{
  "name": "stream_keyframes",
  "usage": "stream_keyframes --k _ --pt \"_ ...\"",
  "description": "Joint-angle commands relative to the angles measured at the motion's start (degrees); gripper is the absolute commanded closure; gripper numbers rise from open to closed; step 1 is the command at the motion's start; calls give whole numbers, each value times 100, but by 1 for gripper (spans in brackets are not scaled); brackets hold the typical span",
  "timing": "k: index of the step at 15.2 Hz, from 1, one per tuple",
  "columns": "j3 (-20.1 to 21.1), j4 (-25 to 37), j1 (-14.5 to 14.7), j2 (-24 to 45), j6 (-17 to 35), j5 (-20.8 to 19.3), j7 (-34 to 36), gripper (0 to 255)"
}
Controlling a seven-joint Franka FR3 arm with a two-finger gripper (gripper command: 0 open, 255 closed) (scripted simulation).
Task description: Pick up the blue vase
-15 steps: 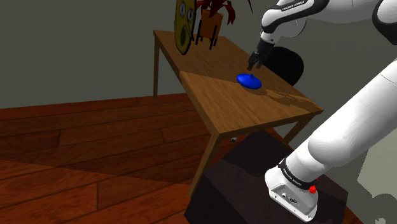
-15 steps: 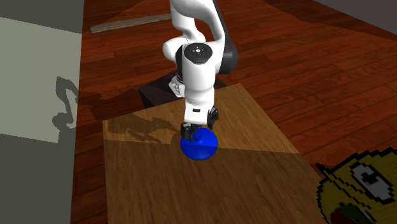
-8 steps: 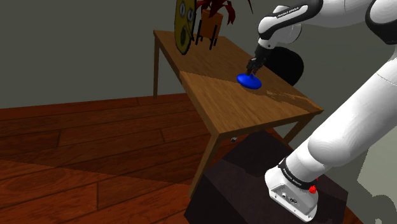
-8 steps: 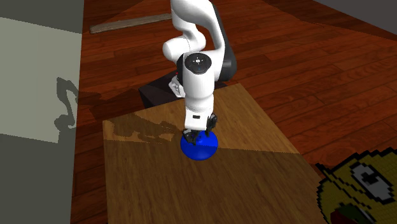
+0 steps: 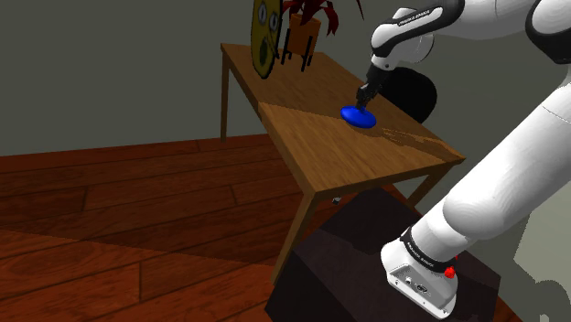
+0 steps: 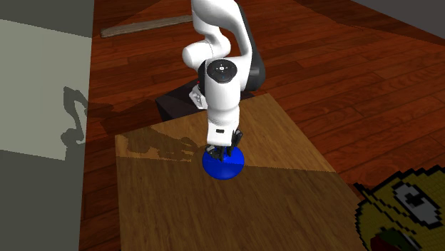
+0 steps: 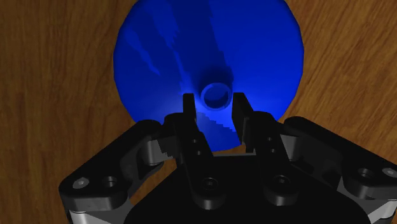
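The blue vase (image 5: 357, 116) is a wide, flat blue disc with a narrow neck rising from its middle. It stands on the wooden table (image 5: 339, 155), near the edge at the shoulder view's right. My gripper (image 5: 364, 97) comes straight down onto it from above. In the wrist view my gripper (image 7: 215, 100) is partly closed around the vase's neck, one black finger on each side, and the blue body (image 7: 191, 44) spreads out below. In the second exterior view my gripper (image 6: 221, 151) sits on top of the vase (image 6: 222, 165), whose base rests on the table (image 6: 214, 207).
A potted red-leafed plant (image 5: 307, 27) and a yellow object with a face (image 5: 264, 37) stand at the table's far end; the yellow object (image 6: 403, 210) fills the second exterior view's lower right. A dark round shape (image 5: 414, 91) lies beyond the table's right edge. The stand (image 5: 366, 265) is below.
My gripper came down a little onto the vase, and its fingers went from wide apart to partly closed around the neck. The vase has not moved.
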Motion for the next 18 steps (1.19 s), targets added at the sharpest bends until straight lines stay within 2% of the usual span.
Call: stream_keyframes --k 1,16,18 --pt "0 -3 0 14 11 6 -3 255" --pt "33 743 21 -406 -1113 -211 173 255" --pt "33 752 21 -409 -1124 -213 174 255"
